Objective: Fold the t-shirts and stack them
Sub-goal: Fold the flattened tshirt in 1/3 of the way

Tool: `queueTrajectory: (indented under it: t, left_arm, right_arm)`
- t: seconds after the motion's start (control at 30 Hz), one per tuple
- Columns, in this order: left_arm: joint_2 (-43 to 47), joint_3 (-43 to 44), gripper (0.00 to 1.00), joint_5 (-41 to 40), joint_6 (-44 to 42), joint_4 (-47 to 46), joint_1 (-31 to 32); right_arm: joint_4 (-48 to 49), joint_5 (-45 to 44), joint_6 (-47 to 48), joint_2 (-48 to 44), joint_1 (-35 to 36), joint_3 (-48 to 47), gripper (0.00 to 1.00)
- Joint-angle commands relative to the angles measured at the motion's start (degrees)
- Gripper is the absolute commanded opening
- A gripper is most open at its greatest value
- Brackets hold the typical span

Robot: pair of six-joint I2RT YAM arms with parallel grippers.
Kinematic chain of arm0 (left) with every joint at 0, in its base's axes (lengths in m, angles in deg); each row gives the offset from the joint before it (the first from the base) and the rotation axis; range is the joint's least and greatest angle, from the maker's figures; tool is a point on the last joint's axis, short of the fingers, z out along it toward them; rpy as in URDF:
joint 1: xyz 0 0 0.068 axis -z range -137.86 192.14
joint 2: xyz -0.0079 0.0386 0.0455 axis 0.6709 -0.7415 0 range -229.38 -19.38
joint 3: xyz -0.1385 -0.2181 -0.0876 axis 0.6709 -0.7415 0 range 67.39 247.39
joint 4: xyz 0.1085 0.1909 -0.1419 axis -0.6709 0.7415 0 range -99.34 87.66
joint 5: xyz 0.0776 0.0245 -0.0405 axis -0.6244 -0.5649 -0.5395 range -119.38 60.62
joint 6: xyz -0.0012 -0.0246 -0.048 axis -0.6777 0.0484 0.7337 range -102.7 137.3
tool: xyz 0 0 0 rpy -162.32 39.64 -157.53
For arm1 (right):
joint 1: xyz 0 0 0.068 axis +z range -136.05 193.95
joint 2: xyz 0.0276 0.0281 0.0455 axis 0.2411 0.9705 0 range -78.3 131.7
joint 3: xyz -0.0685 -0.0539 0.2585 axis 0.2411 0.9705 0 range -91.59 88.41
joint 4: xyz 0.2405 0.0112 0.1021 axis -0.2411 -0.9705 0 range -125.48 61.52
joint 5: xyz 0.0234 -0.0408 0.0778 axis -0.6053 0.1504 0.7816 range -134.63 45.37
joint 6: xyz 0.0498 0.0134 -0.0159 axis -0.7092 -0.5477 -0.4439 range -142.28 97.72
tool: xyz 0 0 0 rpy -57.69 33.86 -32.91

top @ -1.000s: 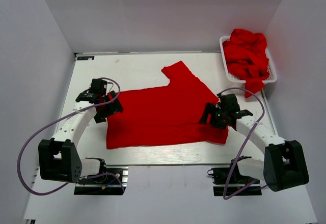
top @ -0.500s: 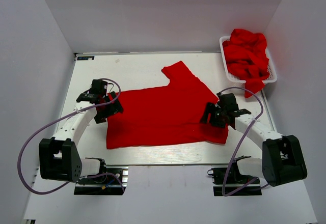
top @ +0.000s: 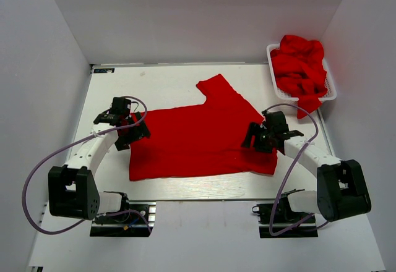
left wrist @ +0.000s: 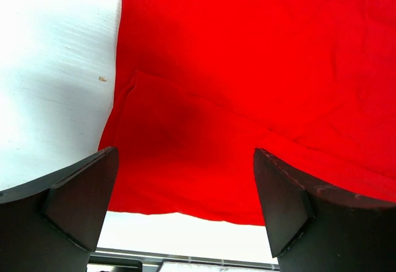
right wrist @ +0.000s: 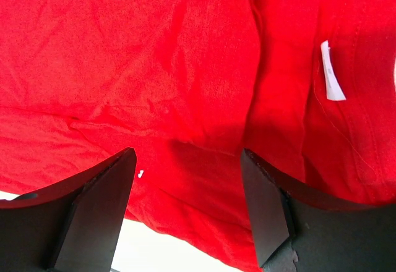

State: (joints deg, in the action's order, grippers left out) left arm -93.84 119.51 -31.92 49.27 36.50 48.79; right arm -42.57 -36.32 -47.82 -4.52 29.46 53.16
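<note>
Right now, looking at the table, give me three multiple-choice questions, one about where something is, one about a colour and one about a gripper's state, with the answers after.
1. Where on the table does the white basket stand?
A. near left corner
B. far right corner
C. the middle

2. What colour is the spread t-shirt?
A. blue
B. red
C. white

3. How is the left gripper?
A. open, holding nothing
B. shut on the shirt
C. shut on the basket's rim

Answers:
1 B: the top view shows it at the far right corner, heaped with red cloth.
2 B: all three views show bright red fabric.
3 A: its wrist view shows both fingers wide apart above the shirt's edge, with nothing between them.
</note>
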Motion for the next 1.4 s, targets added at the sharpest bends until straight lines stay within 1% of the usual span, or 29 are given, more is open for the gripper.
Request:
queueTrajectory:
  t: [0.0, 0.17, 0.2, 0.4, 0.5, 0.57, 0.63, 0.67, 0.7, 0.77, 0.8, 0.83, 0.87, 0.9, 0.93, 0.97, 1.0, 1.03, 1.23, 1.37]
  left_arm:
    - [0.54, -0.26, 1.00, 0.35, -0.33, -0.67, 0.20]
    - [0.54, -0.26, 1.00, 0.35, -0.33, -0.67, 0.20]
    - [0.54, -0.26, 1.00, 0.35, -0.33, -0.67, 0.20]
    - [0.54, -0.26, 1.00, 0.35, -0.33, -0.67, 0.20]
    - [0.54, -0.26, 1.00, 0.35, -0.33, -0.15, 0.20]
    - [0.54, -0.26, 1.00, -0.18, -0.33, -0.14, 0.20]
    - [0.54, -0.26, 1.00, -0.18, -0.33, -0.14, 0.20]
    - [0.54, -0.26, 1.00, -0.18, -0.33, -0.14, 0.20]
    - [0.54, 0.26, 1.00, -0.18, -0.33, -0.14, 0.20]
    - [0.54, 0.26, 1.00, -0.18, -0.85, 0.47, 0.20]
    - [0.54, 0.26, 1.00, -0.79, -0.85, 0.47, 0.20]
    - [0.54, 0.87, 1.00, -0.79, -0.85, 1.00, 0.20]
    - [0.54, 0.88, 1.00, -1.32, -0.85, 1.00, 0.20]
    - [0.54, 0.88, 1.00, -1.32, -0.85, 1.52, 0.20]
    - [0.54, 1.40, 1.00, -1.32, -0.85, 1.53, 0.20]
    - [1.06, 1.41, 1.00, -1.84, -0.85, 1.53, 0.20]
    - [1.07, 1.41, 1.00, -1.85, -0.85, 1.53, 0.20]
    - [1.07, 1.41, 1.00, -1.85, -0.85, 1.53, 0.20]
    - [1.59, 1.41, 1.00, -2.90, -0.85, 2.06, 0.20]
    - [2.12, 1.93, 1.00, -2.90, -0.85, 2.06, 0.20]
  right_arm:
    - [1.87, 1.09, 0.75, 0.40, 0.05, -2.11, 0.74]
    - [1.87, 0.65, 0.67, 0.66, 0.14, -2.11, 0.74]
    - [1.87, 0.65, 0.75, 0.75, 0.14, -2.02, 0.66]
    - [1.96, 0.03, 0.58, 1.37, 0.05, -1.85, 0.66]
    - [2.05, -0.67, 0.49, 1.37, 0.05, -1.23, 0.65]
    - [2.40, -1.46, 0.32, 1.37, -0.04, -1.23, 0.61]
    - [2.57, -1.81, 0.14, 1.46, 0.14, -1.14, 0.61]
    - [2.83, -1.99, -0.03, 1.54, -0.04, -1.14, 0.50]
    - [2.92, -1.99, -0.21, 1.63, 0.05, -1.32, 0.47]
    - [3.10, -2.34, -0.12, 2.07, 0.05, -1.32, 0.37]
    - [3.27, -2.43, -0.21, 2.25, -0.04, -1.49, 0.35]
    - [3.02, -2.86, -0.21, 2.33, -0.04, -1.49, 0.35]
    - [3.01, -2.87, -0.21, 2.25, 0.05, -1.58, 0.28]
    - [3.01, -3.13, -0.21, 2.42, 0.05, -1.76, 0.28]
    - [2.93, -3.13, -0.39, 2.60, -0.12, -1.67, 0.26]
    - [2.92, -3.65, -0.13, 2.51, 0.05, -1.67, 0.14]
    - [2.66, -3.83, -0.21, 2.42, -0.04, -1.67, 0.09]
    - [2.57, -4.01, -0.21, 2.42, 0.05, -1.76, 0.01]
    - [1.52, -5.76, 0.40, 1.63, 0.05, -1.67, 0.00]
    - [1.60, -4.28, 2.07, -0.47, 0.14, -2.11, 0.00]
